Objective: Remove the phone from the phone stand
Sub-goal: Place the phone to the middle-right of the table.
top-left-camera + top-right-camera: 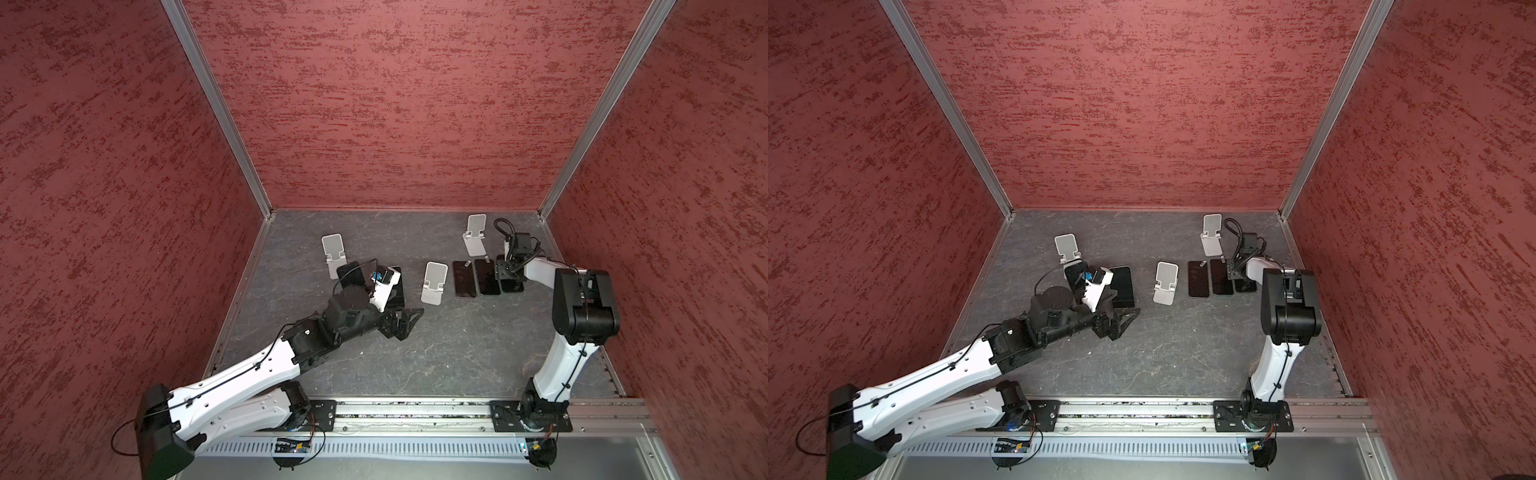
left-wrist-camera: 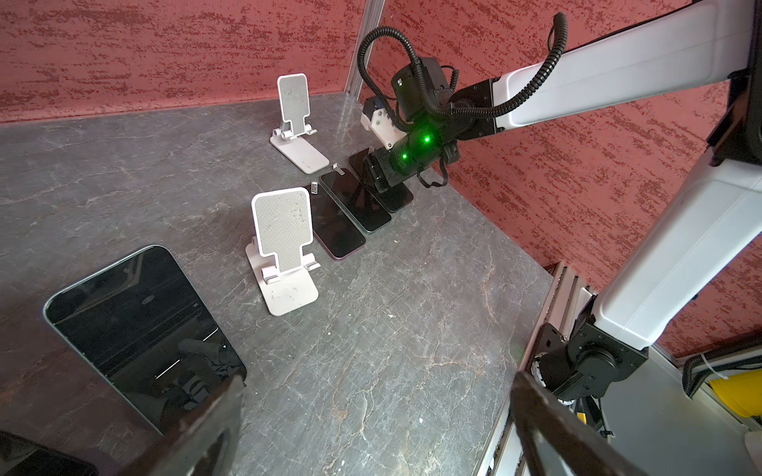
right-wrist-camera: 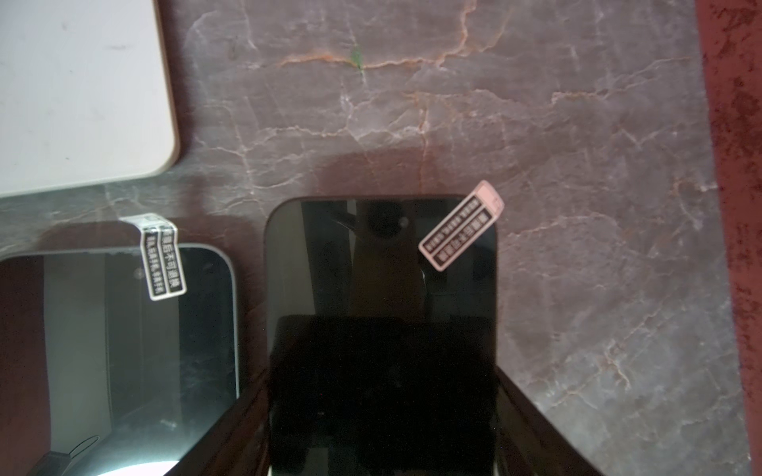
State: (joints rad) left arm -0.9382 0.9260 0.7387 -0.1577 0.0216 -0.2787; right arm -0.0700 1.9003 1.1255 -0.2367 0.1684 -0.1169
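— Phone [image 3: 383, 329] at the right pincer [image 3: 383, 412]?
— Black glass, pink sticker [image 3: 461, 226] with black bars.
— Counter [image 3: 577, 165] beyond the pincer?
— Grey, veined pale and rust. Stand [image 3: 78, 90] near the pincer, white.

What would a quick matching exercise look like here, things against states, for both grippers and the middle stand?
Things:
1 left gripper
2 right gripper
3 middle stand

States:
A empty, beside the phone row
B jaws wide apart, nothing between them
C jaws against the end phone's long edges

Pairs: 1-B; 2-C; 3-A
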